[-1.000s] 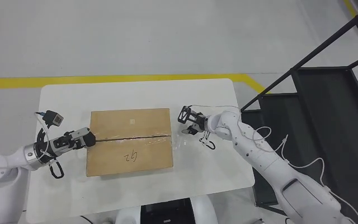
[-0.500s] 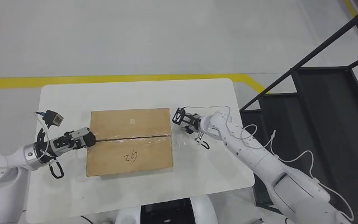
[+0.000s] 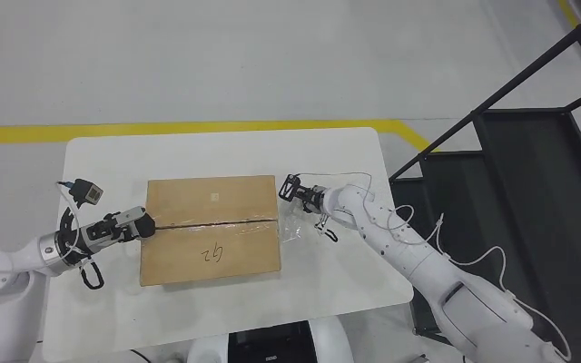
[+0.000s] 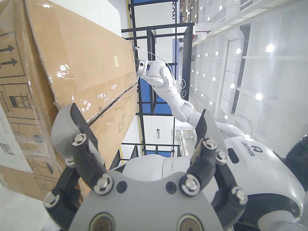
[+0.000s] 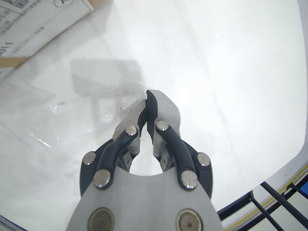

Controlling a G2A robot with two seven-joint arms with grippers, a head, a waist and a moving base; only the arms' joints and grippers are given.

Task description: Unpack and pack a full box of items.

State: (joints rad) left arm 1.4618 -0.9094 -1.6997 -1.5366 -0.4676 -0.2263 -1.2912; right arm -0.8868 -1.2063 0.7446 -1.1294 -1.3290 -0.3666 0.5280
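White tabletop (image 3: 336, 154) carries the taped box (image 3: 211, 229), so unpacking is only starting. Your right tool (image 5: 146, 98) is closed on the clear tape (image 5: 113, 111), it seems. Your left tool (image 4: 138, 111) stands wide open and empty, the seam just ahead. Next, I think, peel the tape away from the box.

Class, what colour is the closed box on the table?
The box is plain brown cardboard; the top view shows it best.
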